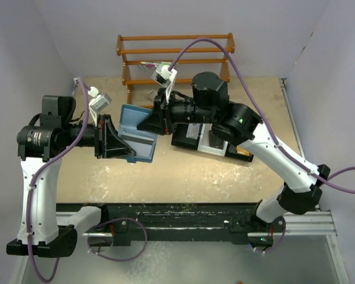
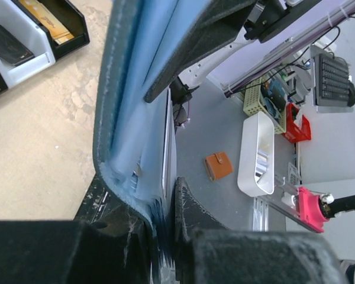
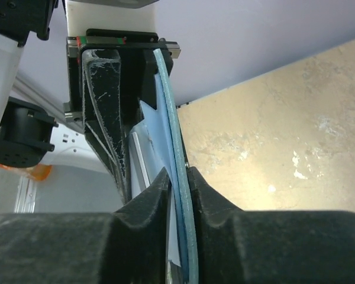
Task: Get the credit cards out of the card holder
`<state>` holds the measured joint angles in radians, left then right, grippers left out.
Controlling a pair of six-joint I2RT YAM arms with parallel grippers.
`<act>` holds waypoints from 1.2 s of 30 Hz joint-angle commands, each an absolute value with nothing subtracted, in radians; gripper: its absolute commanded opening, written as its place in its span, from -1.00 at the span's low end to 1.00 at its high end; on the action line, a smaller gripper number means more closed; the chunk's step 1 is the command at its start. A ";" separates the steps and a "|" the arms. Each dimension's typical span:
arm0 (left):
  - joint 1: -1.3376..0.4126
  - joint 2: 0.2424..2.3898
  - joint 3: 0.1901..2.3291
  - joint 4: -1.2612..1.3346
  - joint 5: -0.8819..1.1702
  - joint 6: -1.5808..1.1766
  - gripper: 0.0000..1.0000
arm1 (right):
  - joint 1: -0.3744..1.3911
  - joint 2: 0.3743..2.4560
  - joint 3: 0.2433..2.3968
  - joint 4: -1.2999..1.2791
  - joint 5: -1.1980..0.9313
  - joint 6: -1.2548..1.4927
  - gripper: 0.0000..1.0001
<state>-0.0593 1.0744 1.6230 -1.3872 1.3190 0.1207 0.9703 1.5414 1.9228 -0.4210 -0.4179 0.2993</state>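
- My left gripper is clenched on one edge of the wallet. My right gripper pinches only the wallet's thin blue flap.
- What looks like a pale card sits just beside my right jaws, not between them.
- Pulling could slip the flap or drag the wallet from my left jaws, leaving the card inside.

from above, the left end effector and right end effector cover parts of the soft teal-blue folding card holder. the thin grey credit cards show only as slivers, too few to count. the right arm covers part of the black plastic tray.
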 commanded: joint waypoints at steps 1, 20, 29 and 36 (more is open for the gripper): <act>-0.060 1.066 1.682 -1.455 1.326 0.257 -0.67 | 0.962 1.522 1.956 -0.437 -0.432 0.264 -0.77; -0.061 0.756 1.244 -0.411 1.337 -0.634 0.74 | 0.967 1.227 1.373 0.548 -0.337 0.787 -1.00; -0.060 0.685 1.204 -0.006 1.281 -0.906 0.87 | 1.056 1.160 1.251 0.604 -0.069 0.808 -1.00; -0.061 0.693 1.209 -0.073 1.181 -0.854 0.72 | 1.154 1.151 1.197 0.691 0.113 0.793 -1.00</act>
<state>-0.0601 0.6659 1.1919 -0.0914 1.2510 -0.8494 1.1263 1.1870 1.2167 0.5377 -0.0372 0.7837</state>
